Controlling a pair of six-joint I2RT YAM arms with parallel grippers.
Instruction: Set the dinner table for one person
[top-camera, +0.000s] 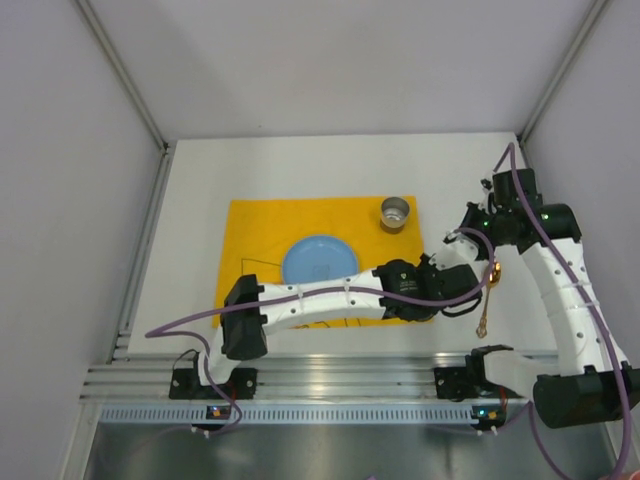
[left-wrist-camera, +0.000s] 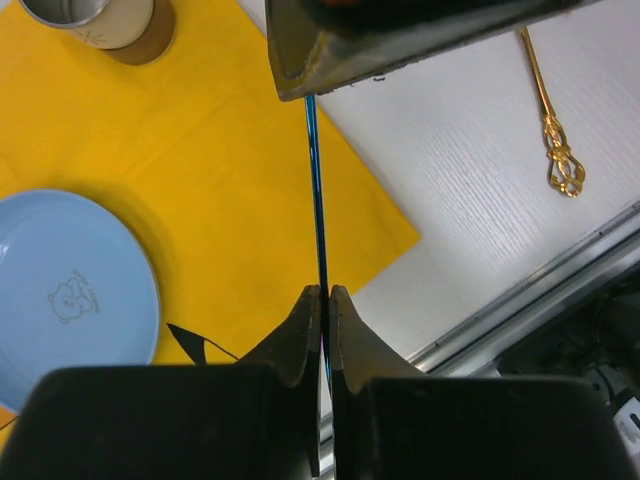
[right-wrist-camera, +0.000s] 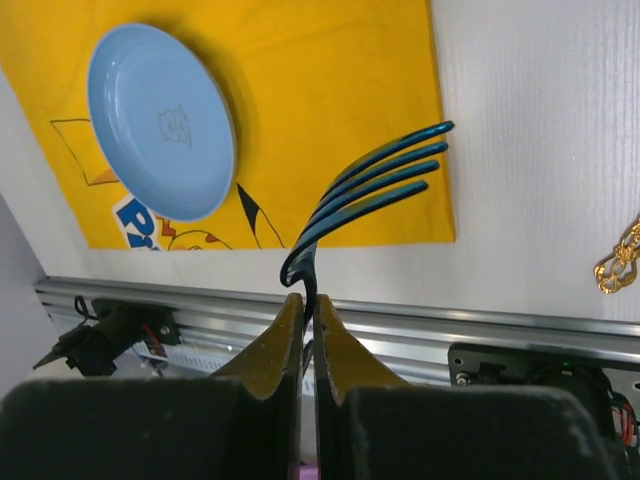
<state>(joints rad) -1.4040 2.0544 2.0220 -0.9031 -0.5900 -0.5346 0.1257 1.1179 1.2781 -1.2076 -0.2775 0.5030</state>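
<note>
L arm (top-camera: 310, 300) lies low, stretched rightward from its base. R arm (top-camera: 565, 290) rises, wrist folded back toward it. R gripper (right-wrist-camera: 308, 305) sits just ahead of L gripper (left-wrist-camera: 325, 300), both w/ fingers pinched on one blue fork (right-wrist-camera: 305, 240).

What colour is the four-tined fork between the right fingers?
The four-tined metal fork is shiny dark blue; right wrist view shows it best.

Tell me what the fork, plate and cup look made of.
Fork: metal with a glossy blue coating, judging by its thin tines and sheen. Plate: smooth pale blue, likely plastic or melamine, with a printed figure. Cup: probably stainless steel, given its silvery reflective wall.
</note>
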